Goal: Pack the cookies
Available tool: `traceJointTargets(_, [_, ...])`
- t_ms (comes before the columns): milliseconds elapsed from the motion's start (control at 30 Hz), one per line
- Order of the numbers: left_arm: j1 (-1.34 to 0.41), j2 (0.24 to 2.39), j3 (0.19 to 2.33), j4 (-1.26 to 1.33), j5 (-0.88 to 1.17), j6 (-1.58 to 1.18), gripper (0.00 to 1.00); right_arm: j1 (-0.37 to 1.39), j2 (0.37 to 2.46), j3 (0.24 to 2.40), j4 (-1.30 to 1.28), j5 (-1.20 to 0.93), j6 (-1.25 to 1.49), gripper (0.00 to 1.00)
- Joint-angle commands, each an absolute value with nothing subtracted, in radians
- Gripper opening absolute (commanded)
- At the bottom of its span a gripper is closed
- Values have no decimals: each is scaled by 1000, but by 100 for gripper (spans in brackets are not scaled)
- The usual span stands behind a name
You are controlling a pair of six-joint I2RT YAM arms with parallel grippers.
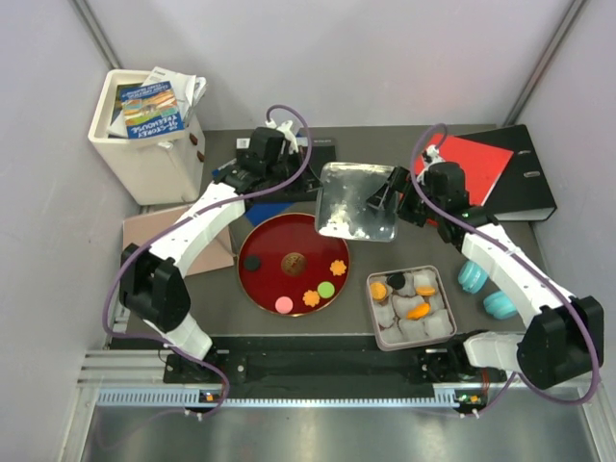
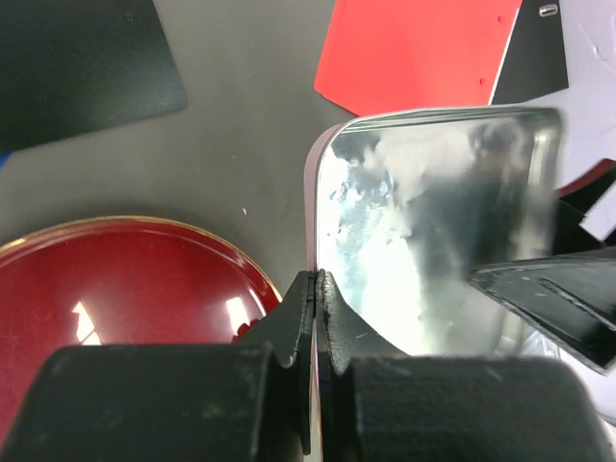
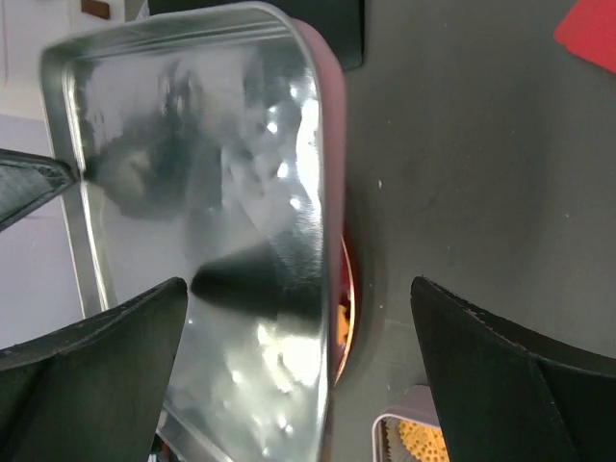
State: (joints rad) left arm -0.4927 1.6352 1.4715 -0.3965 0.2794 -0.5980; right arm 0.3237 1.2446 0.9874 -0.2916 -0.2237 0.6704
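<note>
Several cookies lie on a red plate (image 1: 279,241): black (image 1: 252,262), orange flower (image 1: 338,268), green (image 1: 326,289), pink (image 1: 284,304). More cookies, orange (image 1: 418,311) and black (image 1: 396,280), sit in white paper cups in a pink-grey tin (image 1: 414,345). My left gripper (image 2: 316,279) is shut on the left edge of the shiny metal lid (image 1: 356,200), which is held tilted above the plate's far rim. My right gripper (image 3: 298,289) is open, its fingers either side of the lid's right edge (image 3: 322,192) and not touching it.
Two teal round objects (image 1: 472,277) (image 1: 499,305) lie right of the tin. A red folder (image 1: 476,164) and a black binder (image 1: 525,183) lie at the back right. A white bin with booklets (image 1: 149,135) stands at the back left, a brown pad (image 1: 164,231) near it.
</note>
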Motion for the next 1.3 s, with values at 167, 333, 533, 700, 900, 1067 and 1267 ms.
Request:
traceJointTargets(167, [-491,1578,1442,-302,331,-635,0,318,1262,954,-173,-314,689,80])
traceJointTargets(333, [-491,1588,1453,-304,334,-630,0,318,1240,948,-166,-324,684,52])
traceJointTargets(533, [-473,1589,1454,-334,313,-615,20,318,1183,954,-175,-318,666,34])
traceJointTargets(700, [-422,1568,1416,-336,311,-644,41,318,1124,1000,-218,-285,627,4])
traceJointTargets(900, [-377,1546,1358,-325,313,-706,45,319,1106,1068,-270,-275,557,0])
traceJointTargets(1067, [-365,1537,1344,-321,337,-767,61,435,1094,1158,-308,-84,300,0])
traceJointTargets(1267, [-365,1551,1348,-322,356,-887,73,853,1153,1110,-102,646,-332,0])
